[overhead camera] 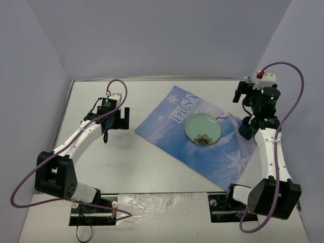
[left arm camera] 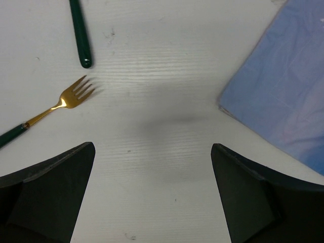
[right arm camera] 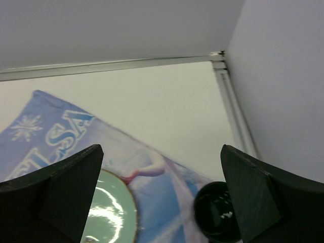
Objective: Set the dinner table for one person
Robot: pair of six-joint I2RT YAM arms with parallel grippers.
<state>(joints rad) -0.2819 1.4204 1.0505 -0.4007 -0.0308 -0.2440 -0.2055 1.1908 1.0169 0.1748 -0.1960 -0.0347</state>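
The white dinner table (overhead camera: pixel 131 162) holds a blue Elsa placemat (overhead camera: pixel 202 136) with a green plate (overhead camera: pixel 203 129) on it. My left gripper (overhead camera: pixel 115 120) hangs open and empty over bare table just left of the mat. In the left wrist view the gripper (left arm camera: pixel 152 152) is above the table (left arm camera: pixel 152 91), with a gold fork with a green handle (left arm camera: pixel 61 104) and a second green handle (left arm camera: pixel 80 33) to its left. My right gripper (overhead camera: pixel 246 94) is open and empty, raised at the far right. The right wrist view shows the gripper (right arm camera: pixel 159 152), the plate (right arm camera: pixel 109 212) and a black cup (right arm camera: pixel 217 212).
The mat's corner (left arm camera: pixel 283 91) lies right of my left gripper. The black cup (overhead camera: pixel 246 129) stands at the mat's right edge, close to my right arm. Walls enclose the table on the back and both sides, with a metal rim (right arm camera: pixel 233 111) along them.
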